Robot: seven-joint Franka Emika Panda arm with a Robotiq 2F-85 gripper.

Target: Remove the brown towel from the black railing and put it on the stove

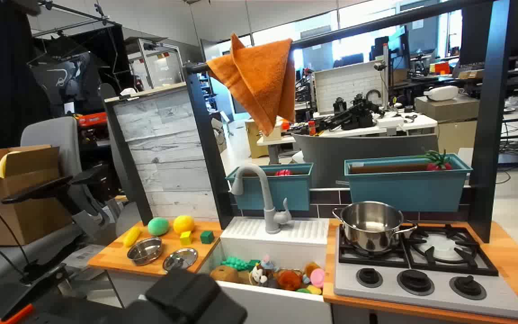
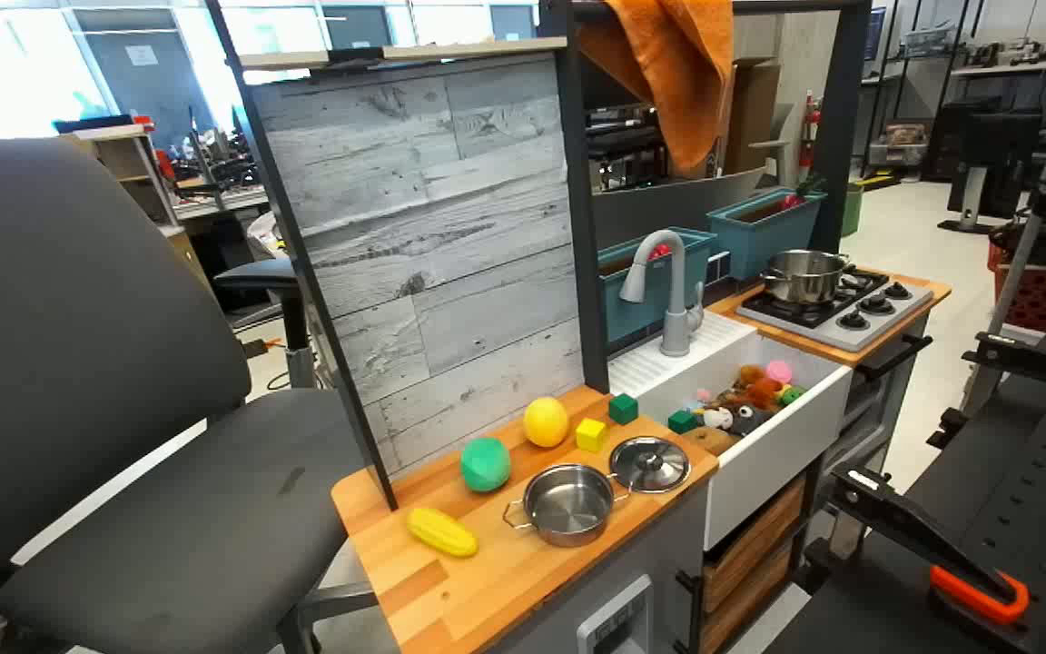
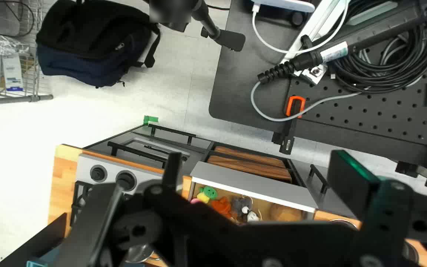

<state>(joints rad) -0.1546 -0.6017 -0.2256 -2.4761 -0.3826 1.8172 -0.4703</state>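
Observation:
The brown towel (image 1: 259, 81) hangs draped over the black railing (image 1: 367, 26) near its left post in an exterior view. Its lower corner hangs free above the faucet. The towel (image 2: 677, 73) and the railing (image 2: 795, 6) also show at the top of an exterior view, partly cut off. The stove (image 1: 441, 288) stands below on the right, with a steel pot (image 1: 371, 229) on its left burner. In the wrist view my gripper (image 3: 257, 163) is open and empty, fingers wide apart, above the play kitchen. The stove (image 3: 98, 185) is partly behind a finger there; the towel is out of view.
A white sink (image 1: 241, 292) holding soft toys and a grey faucet (image 1: 265, 193) stand beside the stove. Teal planters (image 1: 407, 189) hang behind. The wooden counter (image 2: 487, 590) holds a pot, a lid, balls and blocks. Black posts (image 1: 495, 121) flank the frame.

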